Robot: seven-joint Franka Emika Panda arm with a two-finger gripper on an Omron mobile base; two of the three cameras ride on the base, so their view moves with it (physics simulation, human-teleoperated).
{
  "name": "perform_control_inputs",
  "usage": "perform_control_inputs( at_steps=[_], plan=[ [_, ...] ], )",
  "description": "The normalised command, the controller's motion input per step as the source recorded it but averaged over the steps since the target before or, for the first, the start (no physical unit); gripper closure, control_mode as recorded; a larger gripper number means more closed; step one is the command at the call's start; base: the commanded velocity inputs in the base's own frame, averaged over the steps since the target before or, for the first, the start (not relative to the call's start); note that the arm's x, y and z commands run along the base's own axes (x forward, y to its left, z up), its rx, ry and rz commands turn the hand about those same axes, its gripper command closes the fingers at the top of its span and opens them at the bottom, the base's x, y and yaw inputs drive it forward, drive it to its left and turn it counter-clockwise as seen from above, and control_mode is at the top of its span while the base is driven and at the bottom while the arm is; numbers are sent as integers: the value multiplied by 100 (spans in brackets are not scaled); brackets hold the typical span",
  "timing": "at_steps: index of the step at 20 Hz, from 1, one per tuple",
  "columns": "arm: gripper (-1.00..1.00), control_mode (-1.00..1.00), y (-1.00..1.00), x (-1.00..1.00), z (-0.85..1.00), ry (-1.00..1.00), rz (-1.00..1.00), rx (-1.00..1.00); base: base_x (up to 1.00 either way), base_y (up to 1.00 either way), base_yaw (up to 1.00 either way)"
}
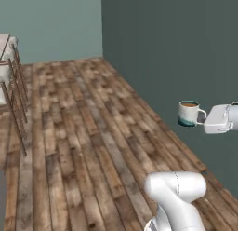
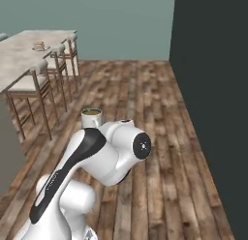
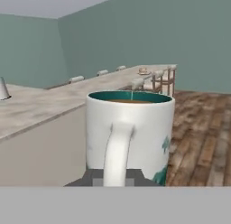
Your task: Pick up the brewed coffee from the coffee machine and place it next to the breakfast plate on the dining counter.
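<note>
The brewed coffee (image 1: 188, 112) is a white mug with a teal base and brown liquid inside, held in the air over the wooden floor. My gripper (image 1: 203, 118) is shut on its side handle. In the hand view the mug (image 3: 140, 128) stands upright and close, its handle pinched between the dark fingers (image 3: 94, 178) of my gripper (image 3: 116, 178). Its rim (image 2: 91, 113) peeks over my arm in the right base view. The dining counter (image 2: 19, 55) runs far left, with the breakfast plate (image 2: 39, 46) near its far end. The same plate (image 3: 143, 71) lies far beyond the mug. The coffee machine is out of view.
Cushioned wooden-legged stools (image 2: 34, 84) line the dining counter's near side, and some (image 1: 10, 81) stand at the left. A dark wall (image 1: 186, 48) runs close along the right. Open plank floor (image 2: 140, 94) lies between wall and stools. A small grey object (image 3: 2, 88) stands on the countertop at left.
</note>
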Motion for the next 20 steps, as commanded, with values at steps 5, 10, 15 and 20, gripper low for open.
perform_control_inputs(
  at_steps=[5,10,15,20],
  plan=[
    [100,100,0,0,0,0,0,0,100,-1,49],
    [100,100,0,0,0,0,0,0,100,-17,48],
    [100,100,0,0,0,0,0,0,100,-20,49],
    [100,100,0,0,0,0,0,0,100,-42,45]
  ],
)
